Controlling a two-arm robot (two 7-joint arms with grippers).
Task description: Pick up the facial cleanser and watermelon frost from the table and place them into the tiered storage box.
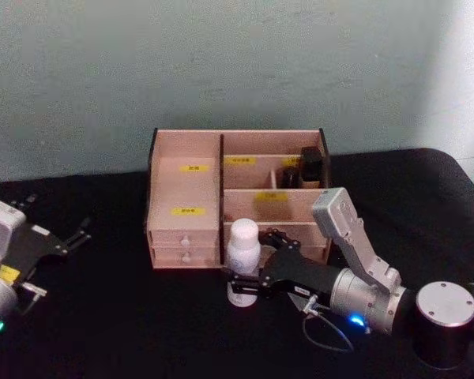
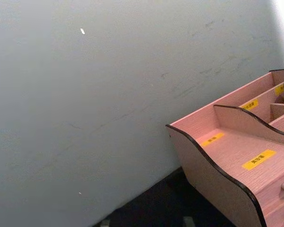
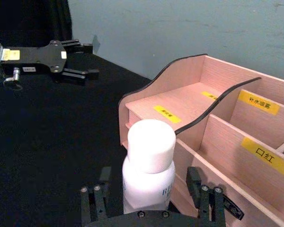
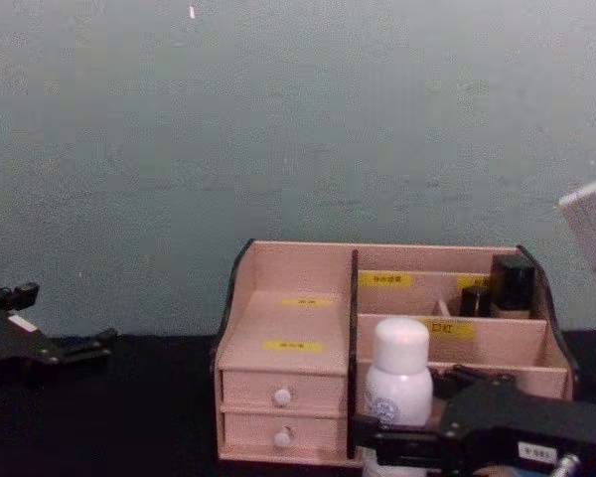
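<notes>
step: grasp | right gripper [image 1: 243, 286] open, straddling facial cleanser [image 1: 242, 243], upright just before tiered storage box [image 1: 186, 185] | close low, centred, lift straight, clear front wall | left gripper [image 3: 93, 60] parked, open

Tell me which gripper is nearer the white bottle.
Right. The right gripper has its open jaws either side of the white bottle, in front of the tiered storage box. The left gripper sits well off to the bottle's left.
</notes>
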